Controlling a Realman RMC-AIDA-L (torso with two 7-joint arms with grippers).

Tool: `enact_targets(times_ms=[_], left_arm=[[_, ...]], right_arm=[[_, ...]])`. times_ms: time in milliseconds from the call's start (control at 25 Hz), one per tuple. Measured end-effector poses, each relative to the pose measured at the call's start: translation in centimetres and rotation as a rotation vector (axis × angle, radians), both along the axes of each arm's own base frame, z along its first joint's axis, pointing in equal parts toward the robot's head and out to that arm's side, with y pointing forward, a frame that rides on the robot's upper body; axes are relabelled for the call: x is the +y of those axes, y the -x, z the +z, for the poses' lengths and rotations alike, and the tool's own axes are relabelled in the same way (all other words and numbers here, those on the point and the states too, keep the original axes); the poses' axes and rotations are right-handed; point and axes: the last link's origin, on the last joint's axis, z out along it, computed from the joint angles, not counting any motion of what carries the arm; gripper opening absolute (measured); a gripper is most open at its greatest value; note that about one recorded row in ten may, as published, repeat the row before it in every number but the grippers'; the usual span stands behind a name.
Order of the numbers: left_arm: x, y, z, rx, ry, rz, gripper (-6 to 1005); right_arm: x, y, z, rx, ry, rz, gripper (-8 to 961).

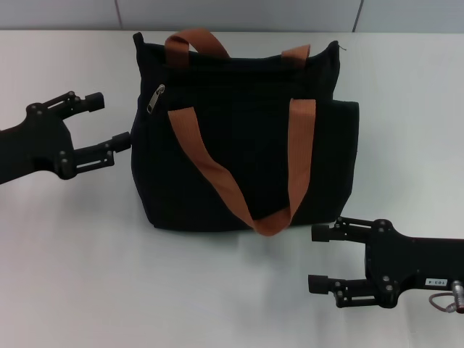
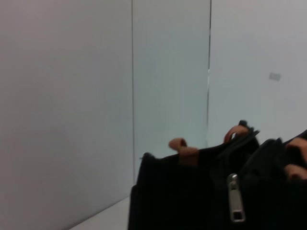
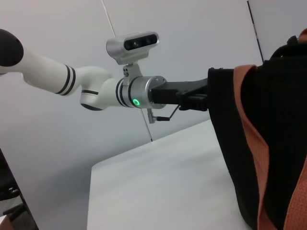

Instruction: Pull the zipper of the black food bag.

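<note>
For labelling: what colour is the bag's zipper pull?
Silvery metal zipper pull on the black food bag; clearest in the left wrist view.

We see the black food bag (image 1: 239, 145) in plain black fabric, no pattern. Its two handles (image 1: 217, 170) are orange-brown webbing. The zipper (image 1: 156, 98) pull is silvery metal on a black zip line. Worktop (image 1: 87, 275) is plain white, wall behind it pale grey-white with thin dark seams. Left hand (image 1: 109, 122) and right hand (image 1: 319, 257) are both matte black. In the right wrist view, the left arm (image 3: 57, 74) is white with black bands, a silver collar and a green light.
</note>
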Motion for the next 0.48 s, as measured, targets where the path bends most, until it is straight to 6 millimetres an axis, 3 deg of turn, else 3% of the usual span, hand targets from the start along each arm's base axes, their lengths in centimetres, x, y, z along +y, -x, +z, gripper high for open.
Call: enact_targets(times_ms=[480], left_arm=[[3.0,-2.0,-1.8,0.093,-0.033,-0.063,809]], right_arm=[[0.1,0.0,0.0,-0.002,0.002,-0.009,809]])
